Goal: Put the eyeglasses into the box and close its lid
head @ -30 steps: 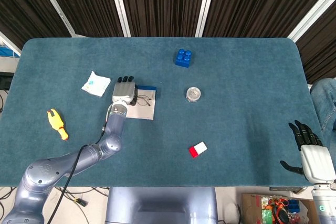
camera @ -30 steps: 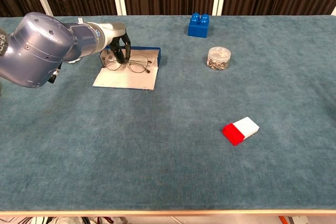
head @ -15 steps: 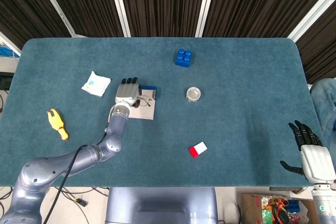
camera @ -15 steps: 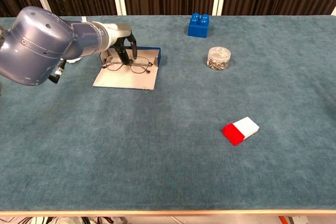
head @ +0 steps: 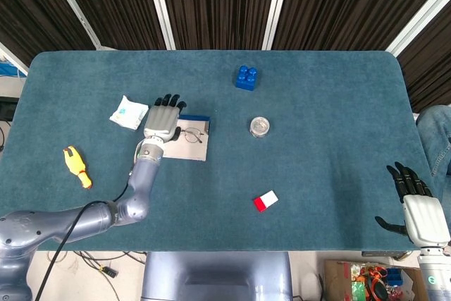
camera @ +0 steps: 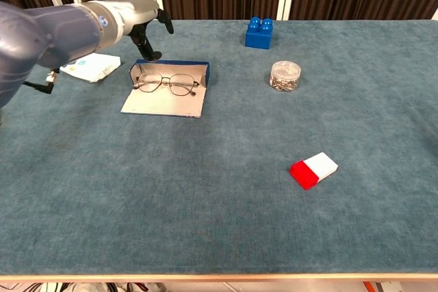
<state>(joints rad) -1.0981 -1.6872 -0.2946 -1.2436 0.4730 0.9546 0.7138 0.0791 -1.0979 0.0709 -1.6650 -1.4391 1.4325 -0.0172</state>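
eyeglasses (camera: 163, 84): laid in open box (camera: 166, 95), far-left
left hand (camera: 146, 31): fingers spread, nothing held
right hand (head: 417, 206): spread, empty
risk: frame pinched if lid (camera: 164, 103) is swung carelessly

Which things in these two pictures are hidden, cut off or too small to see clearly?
- Right hand: absent from the chest view; the head view shows only its back.
- Eyeglasses: in the head view the left hand covers their left part.
- Round jar: contents too small to identify in either view.
- White packet: the left arm partly hides it in the chest view.
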